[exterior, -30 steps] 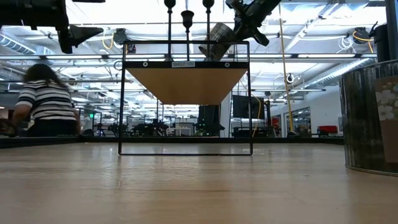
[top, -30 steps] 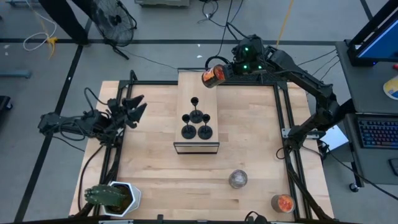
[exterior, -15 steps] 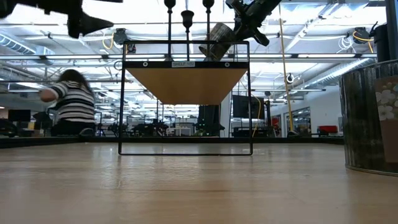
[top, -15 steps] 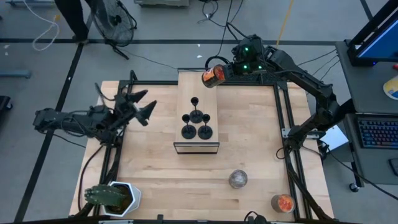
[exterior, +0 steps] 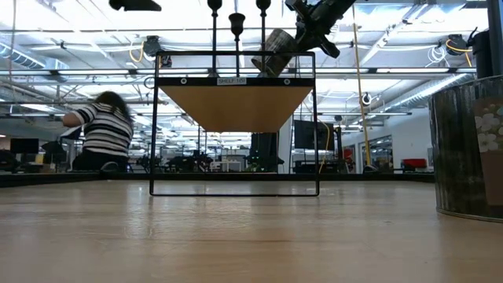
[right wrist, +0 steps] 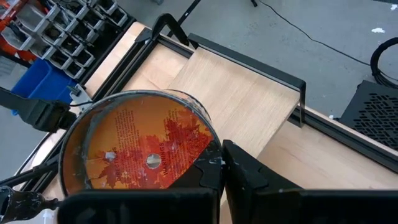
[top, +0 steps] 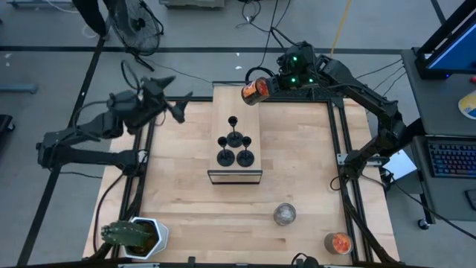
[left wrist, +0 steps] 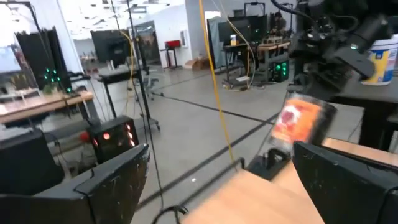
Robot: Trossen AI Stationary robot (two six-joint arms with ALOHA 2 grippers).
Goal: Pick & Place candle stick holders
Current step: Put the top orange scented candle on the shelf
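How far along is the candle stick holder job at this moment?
Done, apparently: all three candle stick holders stand grouped on the raised wooden shelf. In hand: none of them. The right gripper is shut on a metal tin with an orange label over the shelf's far corner, and the left gripper hangs open and empty by the table's far-left edge. Left: possibly nothing for the holders; I can't tell whether they go elsewhere.
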